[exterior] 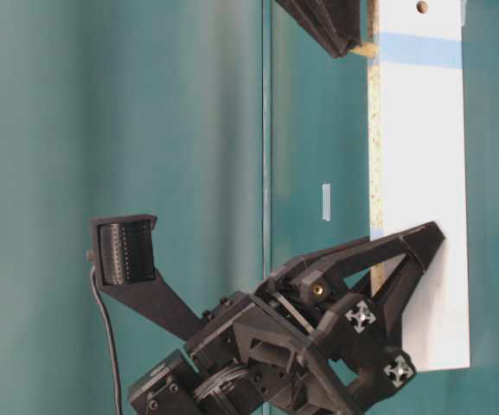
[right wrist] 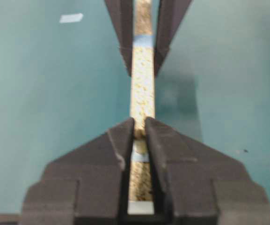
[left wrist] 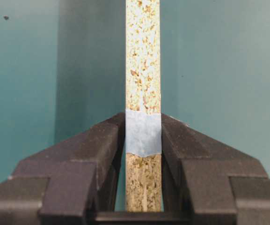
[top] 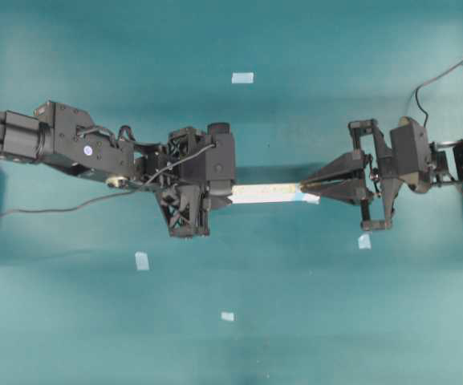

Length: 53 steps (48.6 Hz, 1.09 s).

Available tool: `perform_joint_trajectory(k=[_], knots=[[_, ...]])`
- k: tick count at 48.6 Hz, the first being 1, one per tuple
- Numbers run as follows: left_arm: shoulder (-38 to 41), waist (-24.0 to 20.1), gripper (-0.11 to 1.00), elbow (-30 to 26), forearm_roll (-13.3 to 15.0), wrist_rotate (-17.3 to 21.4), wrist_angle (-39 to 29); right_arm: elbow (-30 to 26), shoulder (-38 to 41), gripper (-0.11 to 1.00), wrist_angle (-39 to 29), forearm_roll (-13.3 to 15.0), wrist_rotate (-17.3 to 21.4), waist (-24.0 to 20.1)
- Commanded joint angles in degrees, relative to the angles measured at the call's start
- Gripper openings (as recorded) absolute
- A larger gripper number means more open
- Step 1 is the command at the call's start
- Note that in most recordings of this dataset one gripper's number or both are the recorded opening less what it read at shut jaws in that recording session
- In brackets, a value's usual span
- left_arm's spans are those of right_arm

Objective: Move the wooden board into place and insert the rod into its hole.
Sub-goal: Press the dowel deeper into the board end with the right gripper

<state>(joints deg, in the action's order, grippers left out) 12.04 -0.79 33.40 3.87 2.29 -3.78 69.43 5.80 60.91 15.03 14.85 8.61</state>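
Observation:
The wooden board (top: pixel 267 192) stands on its long edge between both grippers, speckled edge up. Its white face (exterior: pixel 422 173) has a blue tape band and a small hole (exterior: pixel 422 7) near the far end. My left gripper (top: pixel 225 192) is shut on one end of the board, with its jaws pressing at the blue tape (left wrist: pixel 143 133). My right gripper (top: pixel 305 189) is shut on the rod (right wrist: pixel 139 132), a tiny beige cylinder pinched at its tips. The rod (exterior: pixel 363 50) sits against the board's speckled edge next to the blue band.
Small pale-blue tape squares lie on the teal table (top: pixel 242 78), (top: pixel 142 261), (top: pixel 227 316), (top: pixel 364 241). A cable (top: pixel 46 210) trails from the left arm across the table.

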Motion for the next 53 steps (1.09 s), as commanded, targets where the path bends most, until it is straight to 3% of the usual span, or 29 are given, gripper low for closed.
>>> perform_joint_trajectory(k=[1, 14, 53], knots=[[-1.3, -0.1, 0.22, -0.7, -0.1, 0.0, -0.1, 0.4, 0.0, 0.11, -1.0, 0.1, -0.5, -0.2], [-1.3, -0.1, 0.22, -0.7, -0.1, 0.0, -0.1, -0.8, 0.6, 0.11, -2.9, 0.1, -1.2, -0.2], [-1.3, -0.1, 0.22, -1.4, -0.1, 0.1, -0.1, -3.2, -2.5, 0.11, -18.4, 0.3, -0.7, -2.5]])
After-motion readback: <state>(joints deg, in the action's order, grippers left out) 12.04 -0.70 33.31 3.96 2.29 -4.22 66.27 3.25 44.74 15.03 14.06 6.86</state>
